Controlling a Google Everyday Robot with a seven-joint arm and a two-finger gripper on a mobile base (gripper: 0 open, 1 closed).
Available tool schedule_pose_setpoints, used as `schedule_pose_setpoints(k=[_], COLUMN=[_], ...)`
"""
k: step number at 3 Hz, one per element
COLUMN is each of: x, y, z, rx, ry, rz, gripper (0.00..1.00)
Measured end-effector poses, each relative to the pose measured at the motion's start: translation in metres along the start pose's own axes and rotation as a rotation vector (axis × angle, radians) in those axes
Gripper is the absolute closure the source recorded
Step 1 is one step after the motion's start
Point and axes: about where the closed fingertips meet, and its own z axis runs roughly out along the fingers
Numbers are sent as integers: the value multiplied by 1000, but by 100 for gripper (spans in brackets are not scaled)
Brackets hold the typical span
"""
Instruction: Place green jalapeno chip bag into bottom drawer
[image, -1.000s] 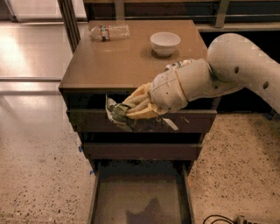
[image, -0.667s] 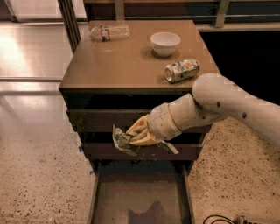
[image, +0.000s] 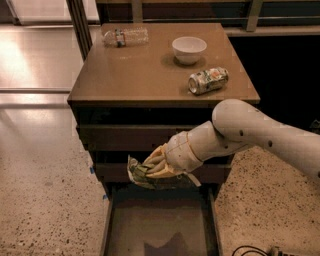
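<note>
Green and crinkled, the bag (image: 134, 173) is clamped in the tan fingers (image: 156, 161) of the gripper (image: 150, 169). It hangs in the air in front of the middle drawer front (image: 215, 172), just above the back edge of the pulled-out bottom drawer (image: 150, 222) and clear of its bare brown floor. The white arm (image: 260, 135) reaches in from the right, and on the cabinet top (image: 140, 75) a can (image: 208, 80) lies on its side near the right edge, a white bowl (image: 189, 49) stands behind it, and a clear bottle (image: 125, 36) lies at the back left.
</note>
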Motion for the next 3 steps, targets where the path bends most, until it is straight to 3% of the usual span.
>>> schedule_pose_setpoints(k=[1,3], x=[26,141], y=[21,109], z=[18,102], rx=[29,6], ry=[21,33], rz=[25,202], gripper=[100,100])
